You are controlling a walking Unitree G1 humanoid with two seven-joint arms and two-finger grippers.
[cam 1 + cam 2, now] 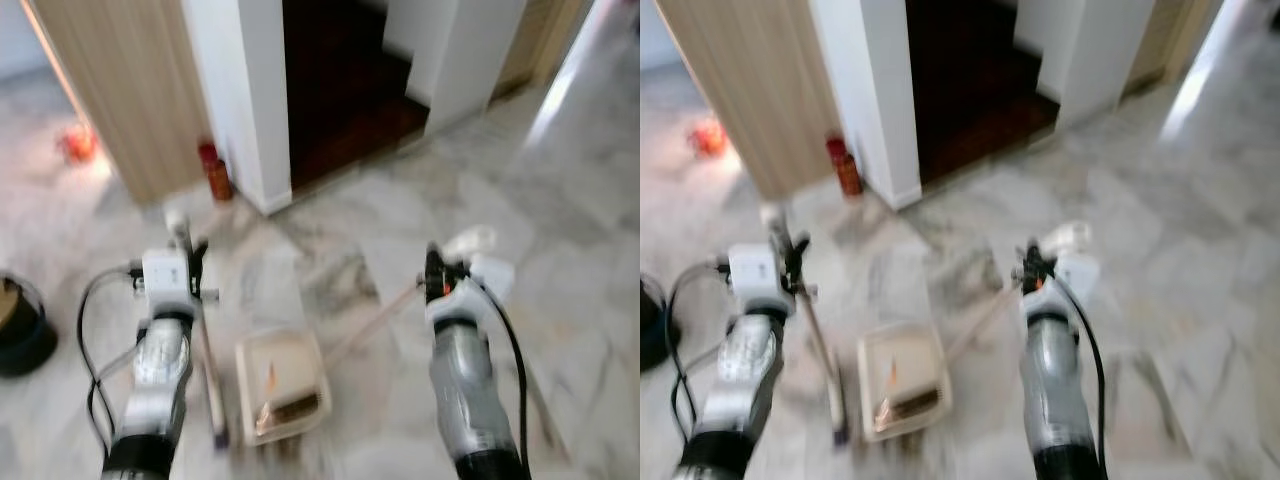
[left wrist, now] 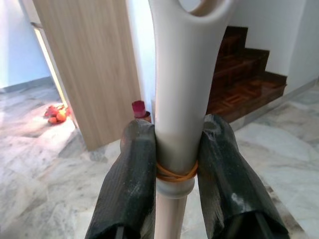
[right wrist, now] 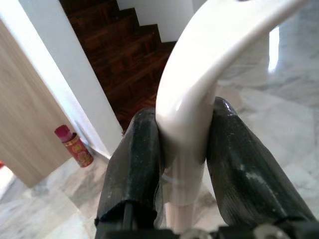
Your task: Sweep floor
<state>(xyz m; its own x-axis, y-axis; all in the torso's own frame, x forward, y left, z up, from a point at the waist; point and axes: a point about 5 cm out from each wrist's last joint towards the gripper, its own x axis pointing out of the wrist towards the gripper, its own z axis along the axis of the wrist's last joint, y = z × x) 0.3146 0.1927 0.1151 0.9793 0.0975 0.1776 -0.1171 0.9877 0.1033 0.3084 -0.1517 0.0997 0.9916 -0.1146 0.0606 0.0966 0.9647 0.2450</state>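
My head's stereo pair looks forward and down onto the marble floor (image 1: 560, 200), both eyes blurred, the right eye's picture offset sideways from the left's. Both share my two arms, the dustpan (image 1: 283, 385), the red spray can (image 1: 214, 172) by the white pillar (image 1: 245, 90) and the dark staircase (image 1: 345, 90). My left wrist camera sits very close behind my left tool (image 2: 177, 164), facing along the fingers toward the same can, wooden panel (image 2: 92, 64) and stairs. My right wrist camera, equally close behind my right tool (image 3: 184, 154), faces that can and staircase too.
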